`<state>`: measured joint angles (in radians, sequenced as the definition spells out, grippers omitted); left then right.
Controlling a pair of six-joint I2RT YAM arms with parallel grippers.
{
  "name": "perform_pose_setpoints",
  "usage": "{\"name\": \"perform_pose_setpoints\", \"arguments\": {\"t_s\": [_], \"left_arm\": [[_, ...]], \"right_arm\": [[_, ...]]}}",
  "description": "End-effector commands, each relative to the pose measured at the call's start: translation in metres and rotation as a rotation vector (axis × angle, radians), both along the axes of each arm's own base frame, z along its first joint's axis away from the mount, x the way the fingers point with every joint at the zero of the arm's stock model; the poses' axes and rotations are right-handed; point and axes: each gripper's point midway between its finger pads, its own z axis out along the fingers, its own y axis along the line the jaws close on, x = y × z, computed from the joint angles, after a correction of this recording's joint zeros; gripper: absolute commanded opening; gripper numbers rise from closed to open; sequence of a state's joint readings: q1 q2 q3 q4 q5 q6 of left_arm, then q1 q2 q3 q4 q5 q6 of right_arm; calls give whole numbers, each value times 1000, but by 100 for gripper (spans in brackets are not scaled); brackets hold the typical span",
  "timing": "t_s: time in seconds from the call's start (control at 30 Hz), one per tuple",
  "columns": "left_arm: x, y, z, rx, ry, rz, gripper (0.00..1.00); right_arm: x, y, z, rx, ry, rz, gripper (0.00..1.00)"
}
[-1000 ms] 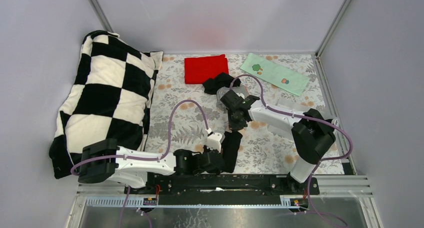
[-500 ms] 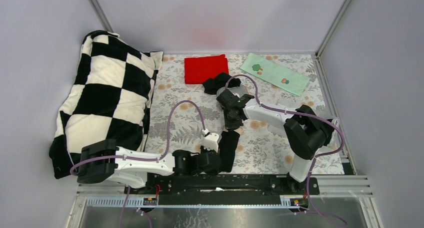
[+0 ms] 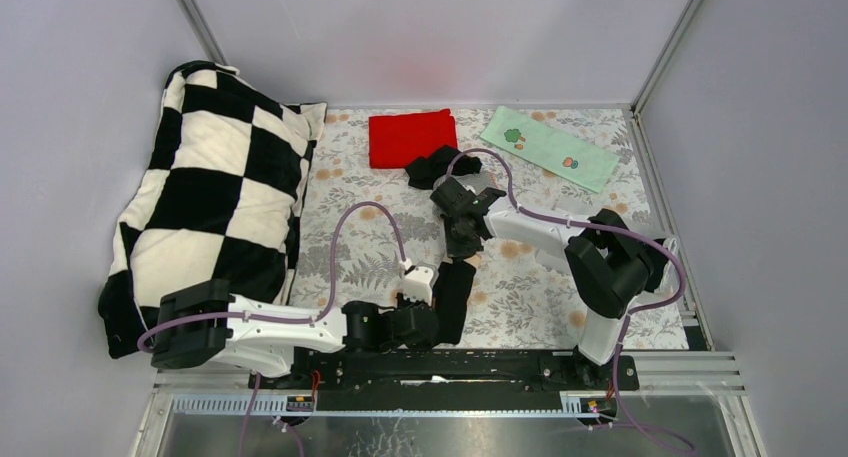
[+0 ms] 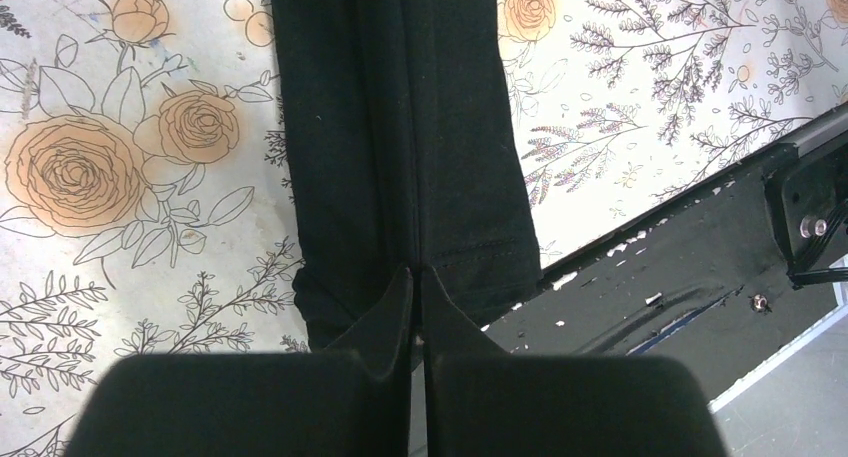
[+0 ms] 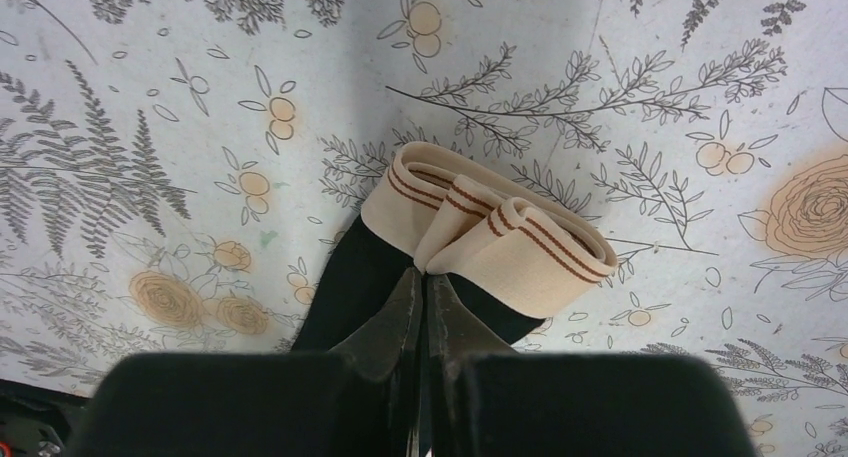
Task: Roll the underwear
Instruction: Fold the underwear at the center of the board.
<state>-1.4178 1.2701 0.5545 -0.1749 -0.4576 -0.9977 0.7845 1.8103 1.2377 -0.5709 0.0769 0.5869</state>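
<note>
One black underwear [image 3: 453, 295] lies folded into a long narrow strip on the flowered sheet near the arms' bases. In the left wrist view the strip [image 4: 400, 127] runs away from me, and my left gripper [image 4: 420, 274] is shut on its near hem. My right gripper [image 5: 422, 275] is shut on the far end, pinching the cloth just below the bunched beige waistband [image 5: 500, 227] with brown stripes. From above, the left gripper [image 3: 432, 319] holds the near end and the right gripper [image 3: 462, 249] the far end. More underwear [image 3: 432, 167] lies in a dark heap behind the right arm.
A red cloth [image 3: 412, 137] and a pale green printed cloth [image 3: 548, 147] lie at the back. A black-and-white chequered pillow [image 3: 215, 197] fills the left side. The black base rail [image 4: 680, 267] runs right beside the strip's near end.
The right gripper has shifted a little left with the waistband end and its jaws have stayed shut. The left gripper and the near end have shifted slightly left too.
</note>
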Motion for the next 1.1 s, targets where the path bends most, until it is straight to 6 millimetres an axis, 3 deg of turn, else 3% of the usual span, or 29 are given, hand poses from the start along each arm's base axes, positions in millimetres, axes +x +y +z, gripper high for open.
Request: {"name": "perform_pose_setpoints", "arguments": {"t_s": [0.0, 0.47, 1.07], "left_arm": [[-3, 12, -6, 30, 15, 10, 0], [-1, 14, -1, 21, 4, 20, 0], [-3, 30, -10, 22, 19, 50, 0]], "right_arm": [[26, 11, 33, 44, -123, 2, 0], [21, 11, 61, 67, -150, 16, 0], [20, 55, 32, 117, -93, 121, 0]]}}
